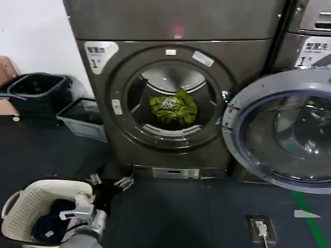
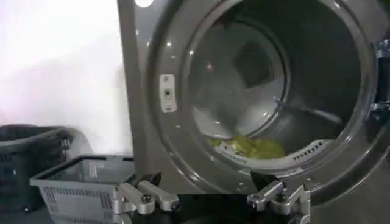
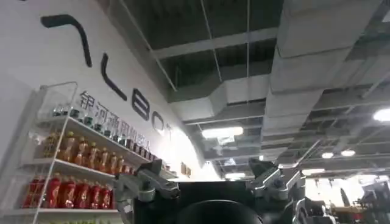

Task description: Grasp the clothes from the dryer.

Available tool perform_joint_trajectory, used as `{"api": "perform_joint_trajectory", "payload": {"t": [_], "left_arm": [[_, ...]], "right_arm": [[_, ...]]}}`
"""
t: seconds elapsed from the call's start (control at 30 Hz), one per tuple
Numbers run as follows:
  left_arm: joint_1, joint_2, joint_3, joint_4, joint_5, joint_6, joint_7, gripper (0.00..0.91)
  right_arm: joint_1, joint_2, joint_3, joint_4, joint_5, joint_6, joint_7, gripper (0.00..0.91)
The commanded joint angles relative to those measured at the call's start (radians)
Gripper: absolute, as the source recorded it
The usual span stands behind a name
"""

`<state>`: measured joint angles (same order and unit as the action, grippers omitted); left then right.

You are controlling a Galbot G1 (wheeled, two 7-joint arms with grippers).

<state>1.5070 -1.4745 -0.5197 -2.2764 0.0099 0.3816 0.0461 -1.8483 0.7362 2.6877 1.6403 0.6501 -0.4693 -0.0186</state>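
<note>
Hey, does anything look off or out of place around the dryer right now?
Nothing stands out. The dryer door is swung fully open, the clothes sit bundled in the drum, and the left gripper hangs open low in front.

Left arm: grey, jointed, low at the lower left of the head view, reaching forward well above the floor.
Left gripper (image 1: 109, 181): silver metal fingers on a black body, spread wide apart, nothing between them; in the left wrist view (image 2: 210, 199) the two fingertips sit far apart.
Right gripper (image 3: 210, 185): black body with silver metal fingers, spread apart and holding nothing, pointed upward.
</note>
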Motion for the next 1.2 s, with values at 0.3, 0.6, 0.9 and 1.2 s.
{"api": "perform_joint_trajectory", "payload": {"t": [0.3, 0.6, 0.9, 1.2], "left_arm": [[-0.006, -0.002, 0.004, -0.006, 0.005, -0.021, 0.000, 0.907], [-0.004, -0.003, 0.003, -0.021, 0.018, -0.034, -0.051, 0.907], [-0.002, 0.000, 0.007, -0.031, 0.034, -0.070, -0.040, 0.907], [-0.012, -0.001, 0.014, -0.029, 0.047, -0.084, -0.035, 0.907]], "right_arm": [[-0.004, 0.000, 0.005, 0.002, 0.001, 0.001, -0.003, 0.907], [-0.002, 0.000, 0.001, 0.002, 0.023, 0.030, 0.015, 0.907], [-0.011, 0.001, 0.010, 0.007, 0.072, 0.075, 0.023, 0.907], [-0.016, 0.003, 0.006, 0.007, 0.096, 0.142, 0.028, 0.907]]}}
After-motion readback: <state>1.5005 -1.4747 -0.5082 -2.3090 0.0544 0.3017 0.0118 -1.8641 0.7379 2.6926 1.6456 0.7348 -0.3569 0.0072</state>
